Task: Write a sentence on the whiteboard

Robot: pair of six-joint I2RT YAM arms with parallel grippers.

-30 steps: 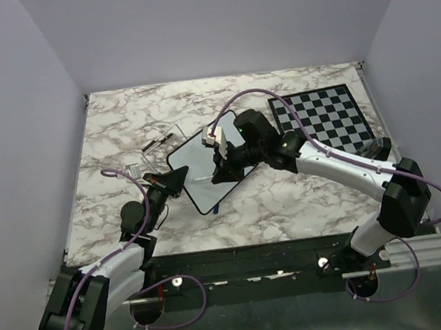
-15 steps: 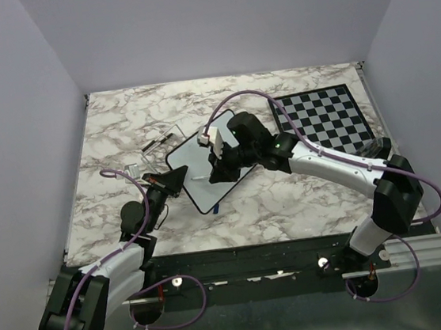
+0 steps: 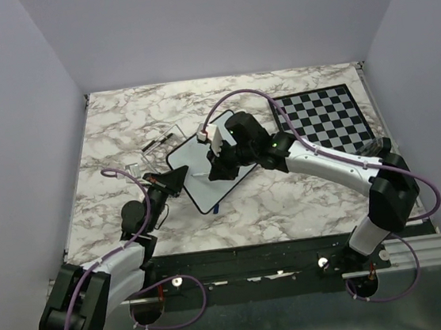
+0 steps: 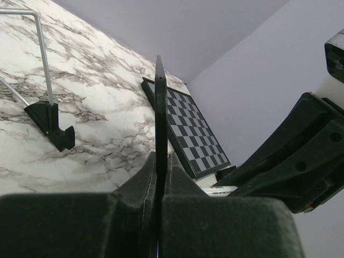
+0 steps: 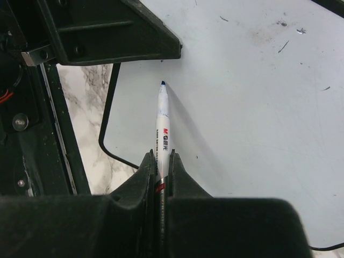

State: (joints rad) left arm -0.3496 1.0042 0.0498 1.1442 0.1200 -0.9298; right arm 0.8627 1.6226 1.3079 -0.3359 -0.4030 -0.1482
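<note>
The whiteboard (image 3: pixel 201 161) is held tilted above the marble table, white with a thin black frame. My left gripper (image 3: pixel 176 178) is shut on its left edge; in the left wrist view the board (image 4: pixel 159 107) stands edge-on between the fingers (image 4: pixel 160 158). My right gripper (image 3: pixel 218 171) hovers over the board, shut on a white marker (image 5: pixel 162 123). The marker's blue tip (image 5: pixel 163 83) is at or just above the board's surface (image 5: pixel 242 107), near the left gripper's fingers (image 5: pixel 113 32). No blue lettering shows on the board, only small dark specks.
The checkered chessboard (image 3: pixel 323 117) lies at the back right, also in the left wrist view (image 4: pixel 191 134). A clear stand with a wire frame (image 3: pixel 162 138) sits behind the board; its black foot (image 4: pixel 54 123) shows on the marble. A small blue cap (image 3: pixel 218 209) lies by the board's near edge.
My right gripper has moved a little to the left over the whiteboard with the marker in it. The left gripper and the board have not moved.
</note>
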